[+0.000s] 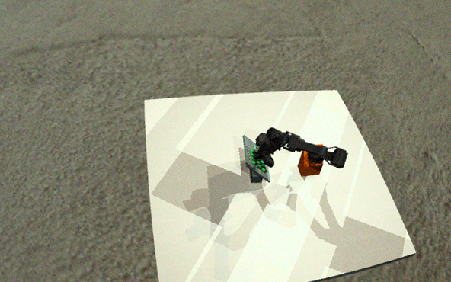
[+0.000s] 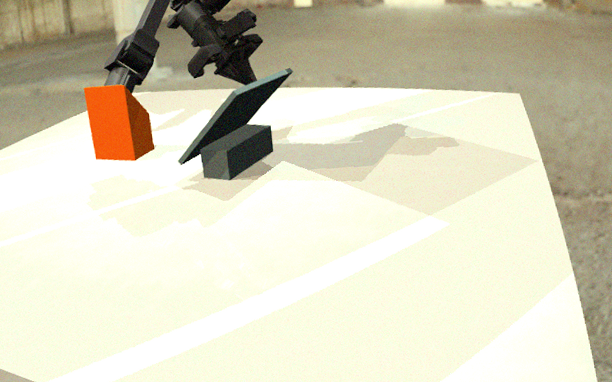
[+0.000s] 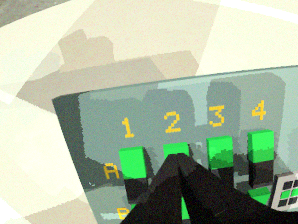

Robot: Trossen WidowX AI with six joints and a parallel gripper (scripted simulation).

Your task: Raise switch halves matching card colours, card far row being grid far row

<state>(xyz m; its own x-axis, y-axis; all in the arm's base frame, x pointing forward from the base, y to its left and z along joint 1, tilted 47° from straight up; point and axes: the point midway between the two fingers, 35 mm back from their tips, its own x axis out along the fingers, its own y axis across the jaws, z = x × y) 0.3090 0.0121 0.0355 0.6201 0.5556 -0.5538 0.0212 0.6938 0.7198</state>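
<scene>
Honestly, your claw (image 1: 257,156) (image 2: 253,80) (image 3: 176,160) is closed on nothing over switch A2 (image 3: 176,148), with the card (image 3: 289,192) at 4 o'clock in the wrist view, and drifting sideways on the tilted panel (image 1: 266,176) (image 2: 244,106) (image 3: 67,115) could knock A1 or A3.

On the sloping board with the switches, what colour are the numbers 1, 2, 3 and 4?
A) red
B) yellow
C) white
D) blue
B, because the close-up view shows yellow numbers in a row on the board, just above the top line of switches.
</scene>
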